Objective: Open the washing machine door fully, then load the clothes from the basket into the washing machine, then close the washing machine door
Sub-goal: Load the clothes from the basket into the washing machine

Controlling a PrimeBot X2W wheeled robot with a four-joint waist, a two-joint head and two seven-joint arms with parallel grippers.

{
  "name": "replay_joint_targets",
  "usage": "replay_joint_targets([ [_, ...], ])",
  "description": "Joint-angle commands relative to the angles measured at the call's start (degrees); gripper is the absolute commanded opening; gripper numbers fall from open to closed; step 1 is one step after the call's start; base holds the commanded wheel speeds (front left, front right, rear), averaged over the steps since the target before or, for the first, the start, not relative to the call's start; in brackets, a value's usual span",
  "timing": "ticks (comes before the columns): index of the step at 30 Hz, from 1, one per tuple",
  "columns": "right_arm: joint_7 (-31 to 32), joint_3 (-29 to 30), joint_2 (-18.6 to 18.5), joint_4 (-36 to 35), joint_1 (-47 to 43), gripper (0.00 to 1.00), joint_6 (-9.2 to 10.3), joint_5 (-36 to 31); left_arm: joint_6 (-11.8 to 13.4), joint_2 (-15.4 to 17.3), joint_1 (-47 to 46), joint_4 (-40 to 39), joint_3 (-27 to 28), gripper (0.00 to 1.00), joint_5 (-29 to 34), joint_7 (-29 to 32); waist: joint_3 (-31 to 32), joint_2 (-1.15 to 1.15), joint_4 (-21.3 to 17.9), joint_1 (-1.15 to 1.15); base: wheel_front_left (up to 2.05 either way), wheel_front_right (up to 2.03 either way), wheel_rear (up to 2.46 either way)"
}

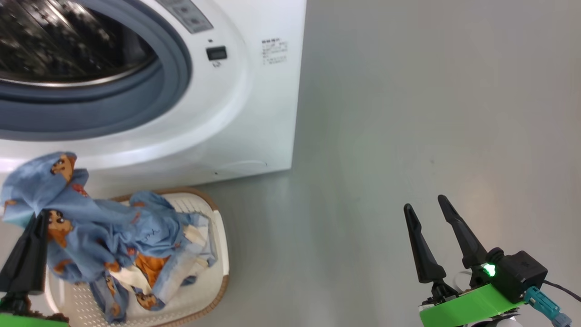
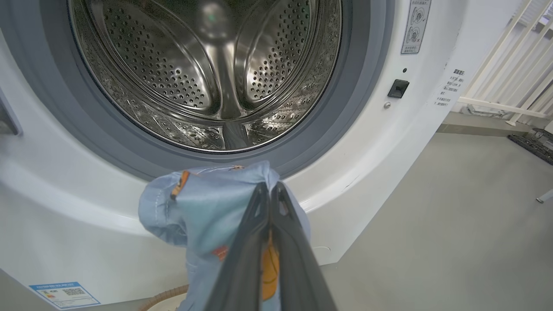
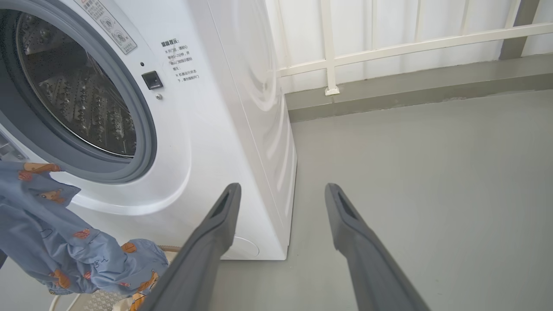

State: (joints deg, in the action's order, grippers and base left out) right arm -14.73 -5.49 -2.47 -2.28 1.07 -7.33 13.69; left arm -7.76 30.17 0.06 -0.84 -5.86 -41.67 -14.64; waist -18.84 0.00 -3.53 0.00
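The white washing machine [image 1: 254, 113] stands with its mouth uncovered, showing the grey rubber ring and the steel drum [image 2: 207, 73]; the washing machine door is out of view. The cream basket [image 1: 222, 254] sits on the floor in front of it, holding the clothes [image 1: 136, 236]. My left gripper [image 1: 41, 215] is shut on a light-blue printed piece [image 2: 203, 211], lifted above the basket and just below the drum's rim; its tail still trails into the basket. My right gripper [image 1: 424, 203] hovers open and empty over bare floor to the machine's right, as the right wrist view also shows [image 3: 281, 190].
Grey floor [image 1: 408, 113] stretches to the right of the machine. A white railing [image 3: 389, 47] runs along the wall behind. A dark object [image 2: 531, 147] lies on the floor near the railing. A blue label sticker [image 2: 65, 293] marks the machine's lower front.
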Motion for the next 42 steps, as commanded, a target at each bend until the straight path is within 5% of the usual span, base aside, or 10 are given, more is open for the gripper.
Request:
replay_joint_targets([
  [1,-0.27,-1.19,-0.41,-0.80,-0.69,1.00,-0.16,-0.69,0.27,1.10,-0.27,-1.75,3.26,0.00,0.99,-0.36,3.39,0.00,1.37,0.00,0.00,0.00,0.00],
  [24,-0.27,0.52,-0.41,4.45,-2.28,1.00,-0.16,0.38,0.27,-9.16,7.89,-4.88,9.53,0.00,11.43,-0.36,14.67,0.00,1.94,0.00,0.00,0.00,0.00],
  [42,-0.27,1.45,-0.41,4.90,-2.99,1.00,-0.16,0.72,0.27,-12.83,10.14,-4.71,10.68,0.00,13.02,-0.36,16.34,0.00,1.76,0.00,0.00,0.00,0.00],
])
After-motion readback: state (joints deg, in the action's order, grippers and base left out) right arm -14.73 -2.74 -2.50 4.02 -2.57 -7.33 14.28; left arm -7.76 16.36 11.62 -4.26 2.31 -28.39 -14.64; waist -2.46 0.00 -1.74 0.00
